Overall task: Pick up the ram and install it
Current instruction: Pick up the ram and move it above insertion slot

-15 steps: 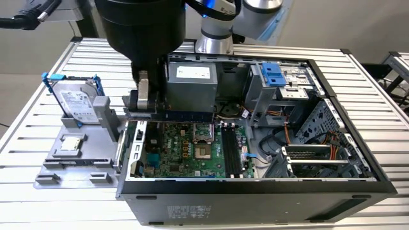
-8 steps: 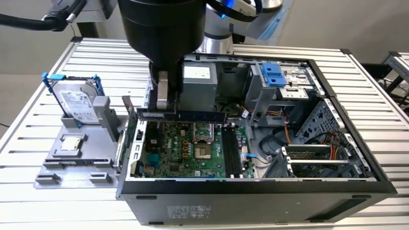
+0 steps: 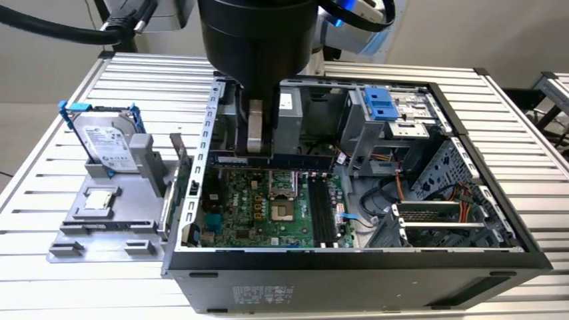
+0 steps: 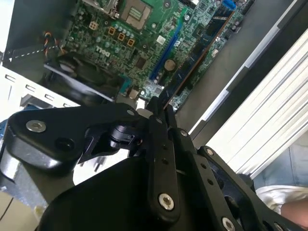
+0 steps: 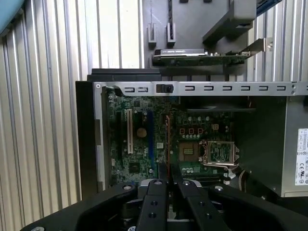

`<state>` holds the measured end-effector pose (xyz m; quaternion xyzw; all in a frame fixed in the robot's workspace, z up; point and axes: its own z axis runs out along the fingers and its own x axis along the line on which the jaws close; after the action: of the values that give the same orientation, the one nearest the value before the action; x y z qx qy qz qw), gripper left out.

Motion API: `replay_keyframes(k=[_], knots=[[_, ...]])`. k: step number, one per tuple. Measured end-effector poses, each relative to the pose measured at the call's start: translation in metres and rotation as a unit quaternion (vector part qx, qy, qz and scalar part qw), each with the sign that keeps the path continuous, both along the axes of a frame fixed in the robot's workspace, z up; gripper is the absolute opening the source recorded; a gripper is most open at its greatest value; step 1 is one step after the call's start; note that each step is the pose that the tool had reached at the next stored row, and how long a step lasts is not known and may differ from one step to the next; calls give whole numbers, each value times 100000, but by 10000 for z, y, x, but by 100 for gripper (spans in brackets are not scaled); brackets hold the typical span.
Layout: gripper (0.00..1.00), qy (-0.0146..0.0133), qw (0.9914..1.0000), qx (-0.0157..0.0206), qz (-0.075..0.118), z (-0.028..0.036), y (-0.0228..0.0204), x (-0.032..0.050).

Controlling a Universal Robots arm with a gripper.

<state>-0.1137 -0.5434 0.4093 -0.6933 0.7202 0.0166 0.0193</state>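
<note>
Ram [image 3: 298, 160]: a thin, flat, dark board with a long straight strip shape. Your end effector [image 3: 258, 153] is clenched on it, gripping off-centre, nearer the ram's end toward the exterior view's left. The ram stands on edge inside the open case [image 3: 356, 283], above the far edge of the motherboard [image 3: 253, 220], and it is not seated in any slot.

In the exterior view its long axis runs left-right, crosswise to the long black slots [image 3: 322, 210] beside the square metal CPU socket [image 3: 284, 215]. In the first wrist view you see it edge-on as a thin line [image 5: 167, 139], parallel to the white slot [image 5: 128, 131]. In the second wrist view it reaches out from the black fingers [image 4: 159, 125] over the green board.

The motherboard is green and crowded with small parts. The case is dark sheet metal with perforated grey walls.

Room to move: the space over the motherboard is open. It is boxed in by the case wall on the exterior view's left and by the drive cage and cables [image 3: 400, 193] on the right.

The case sits on the ribbed aluminium surface [image 3: 524, 127]. Near the surface's edge at the exterior view's left, a grey fixture [image 3: 98, 227] holds a silver hard drive [image 3: 106, 143] with blue rails, upright and well apart from the ram.
</note>
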Motion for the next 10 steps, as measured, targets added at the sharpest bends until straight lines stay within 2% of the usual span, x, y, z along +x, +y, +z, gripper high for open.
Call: replay_keyframes(k=[10], knots=[[0,3,100000,-4,-1,1,0,238]])
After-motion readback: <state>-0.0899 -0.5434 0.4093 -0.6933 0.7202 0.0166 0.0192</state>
